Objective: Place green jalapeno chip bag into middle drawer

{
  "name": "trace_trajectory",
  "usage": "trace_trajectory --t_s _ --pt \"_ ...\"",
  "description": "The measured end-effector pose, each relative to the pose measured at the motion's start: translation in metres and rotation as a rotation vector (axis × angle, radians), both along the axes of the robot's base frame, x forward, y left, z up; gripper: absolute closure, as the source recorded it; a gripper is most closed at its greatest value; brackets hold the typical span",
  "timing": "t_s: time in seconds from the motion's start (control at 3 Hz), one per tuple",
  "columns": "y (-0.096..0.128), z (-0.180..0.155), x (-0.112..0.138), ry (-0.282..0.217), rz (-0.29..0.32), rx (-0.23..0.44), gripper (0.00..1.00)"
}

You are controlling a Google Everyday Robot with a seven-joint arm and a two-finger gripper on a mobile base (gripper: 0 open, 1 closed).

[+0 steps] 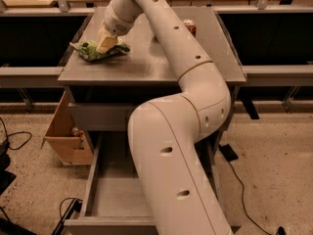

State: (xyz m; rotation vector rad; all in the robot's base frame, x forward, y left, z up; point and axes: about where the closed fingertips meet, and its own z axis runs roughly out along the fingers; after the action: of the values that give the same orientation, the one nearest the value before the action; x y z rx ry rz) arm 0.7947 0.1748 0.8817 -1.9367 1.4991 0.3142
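The green jalapeno chip bag lies crumpled on the left part of the grey cabinet top. My gripper reaches down from the long white arm and sits on the bag's right half, touching it. The middle drawer is pulled out wide open below the cabinet front. It is a grey tray with low side walls, and my arm's big lower link hides its right part.
A red-orange soda can stands at the back right of the cabinet top. A brown wooden box leans on the floor left of the drawer. Cables lie on the floor at the left. Dark shelves flank the cabinet.
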Motion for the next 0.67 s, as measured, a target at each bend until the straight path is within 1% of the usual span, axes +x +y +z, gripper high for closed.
trace_trajectory --t_s 0.33,0.67 --pt "0.0001 -0.0001 0.0 0.0 0.0 0.0 0.66" --pt "0.0001 -0.0001 0.0 0.0 0.0 0.0 0.43"
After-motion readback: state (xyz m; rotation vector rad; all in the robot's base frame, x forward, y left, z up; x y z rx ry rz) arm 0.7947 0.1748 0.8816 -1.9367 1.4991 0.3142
